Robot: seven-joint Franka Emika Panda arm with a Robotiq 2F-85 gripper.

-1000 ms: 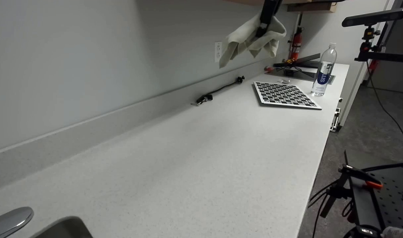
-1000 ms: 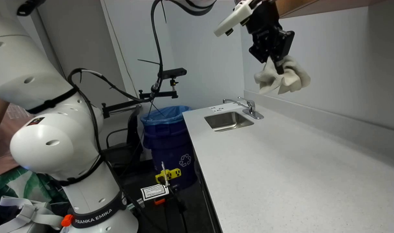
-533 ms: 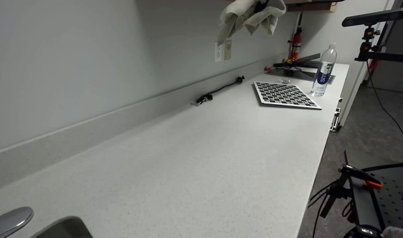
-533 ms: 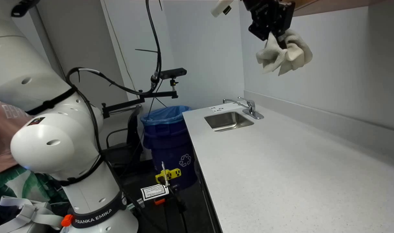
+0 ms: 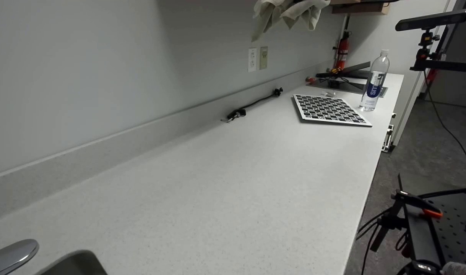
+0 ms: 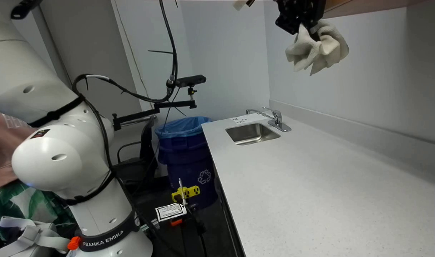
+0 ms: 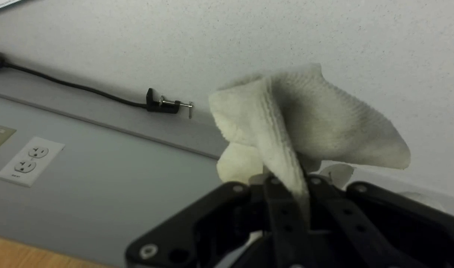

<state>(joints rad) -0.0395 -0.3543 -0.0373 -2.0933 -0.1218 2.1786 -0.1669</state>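
Here, fingers (image 7: 282,214) pinch a cloth (image 7: 323,123) (apparently cream, though blurred); the counter (image 6: 310,185) lies below.

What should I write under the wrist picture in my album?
Black jaws pinch a pale cloth high above the counter.

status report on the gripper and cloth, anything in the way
Gripper shut on cream cloth. Cloth hanging bunched, above countertop. Possible obstruction: overhead cabinet, apparently close; clearance unclear.
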